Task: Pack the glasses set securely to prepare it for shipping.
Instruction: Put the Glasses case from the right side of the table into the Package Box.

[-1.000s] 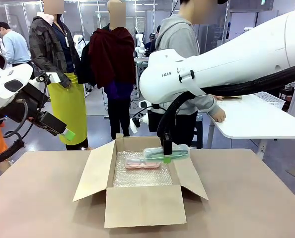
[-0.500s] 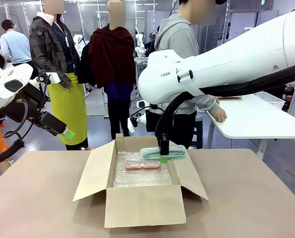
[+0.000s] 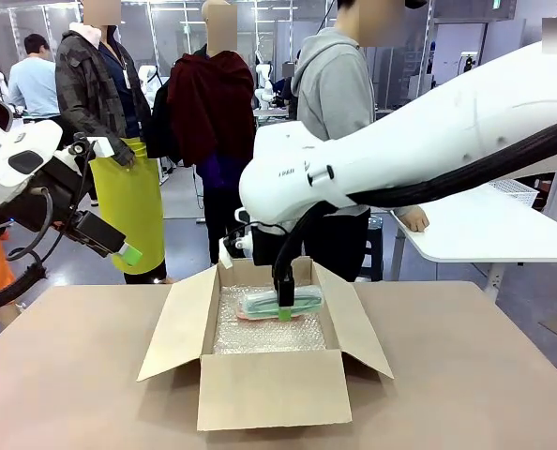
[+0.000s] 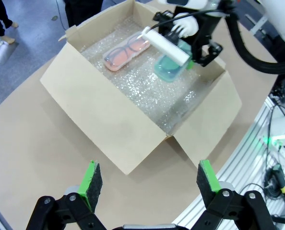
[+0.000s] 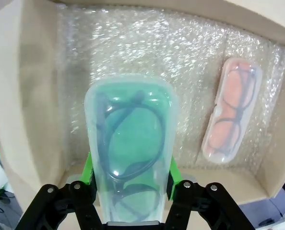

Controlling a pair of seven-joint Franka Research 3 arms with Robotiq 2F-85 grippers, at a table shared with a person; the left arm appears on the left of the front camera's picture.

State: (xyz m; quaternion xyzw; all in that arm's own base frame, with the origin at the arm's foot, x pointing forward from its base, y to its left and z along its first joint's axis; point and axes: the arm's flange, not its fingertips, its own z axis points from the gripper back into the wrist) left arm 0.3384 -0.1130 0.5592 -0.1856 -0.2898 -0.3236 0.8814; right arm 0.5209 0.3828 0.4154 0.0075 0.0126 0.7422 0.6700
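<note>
Green case [image 3: 280,302] is in the right claw [image 3: 285,307], about level with the rim of the box [image 3: 269,389]. The claw is shut on its two long sides, about at its middle, with a green pad on each side. The case does not touch the bubble wrap [image 3: 260,339] yet.

The green case lies long from left to right. The pink case [image 5: 231,110] lies flat on the wrap and points nearly the same way, so the two are side by side. In the right wrist view the wrap [image 5: 147,48] under the green case [image 5: 128,143] is bare, and the pink one is off to one side, not under it. I think the green case hangs on the near side of the pink one. A drop straight down should land it on the wrap beside the pink case.

The left claw [image 4: 149,178] is wide open and holds nothing. It is up high on the left, off the tabletop [image 3: 72,375] and well apart from the box. The right claw is the one at the job, so the next move is its own: go down a bit and let go.
</note>
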